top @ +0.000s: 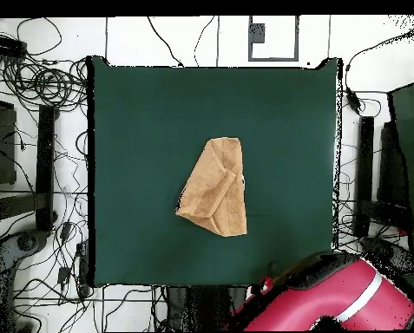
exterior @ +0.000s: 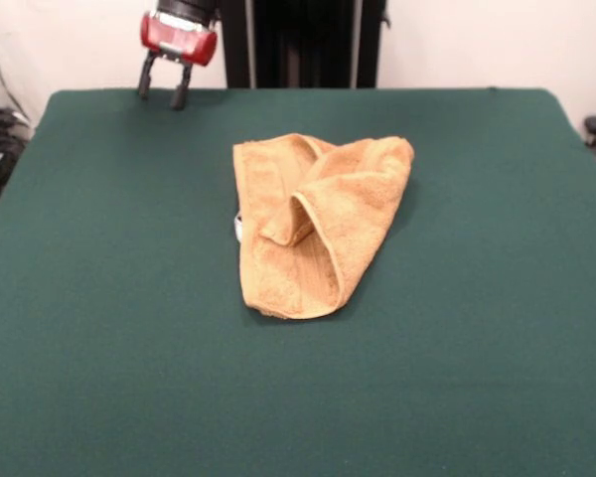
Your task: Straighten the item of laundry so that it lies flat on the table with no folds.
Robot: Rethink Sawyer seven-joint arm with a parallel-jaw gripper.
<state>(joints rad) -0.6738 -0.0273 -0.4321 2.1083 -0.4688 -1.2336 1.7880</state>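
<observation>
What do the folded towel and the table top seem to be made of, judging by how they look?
The towel looks like golden-tan terry cloth: its surface is fuzzy and matte, it folds in soft thick layers, and a flat woven band runs along one edge. The table top seems covered in dark green felt or a similar fabric: it is even, without shine and without visible grain. What lies under this cover cannot be seen.

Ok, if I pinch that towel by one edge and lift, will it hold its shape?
Probably not. The towel lies in soft overlapping folds, so it should droop and partly unfold. Its terry pile may drag on the felt-like table rather than slide.
</observation>
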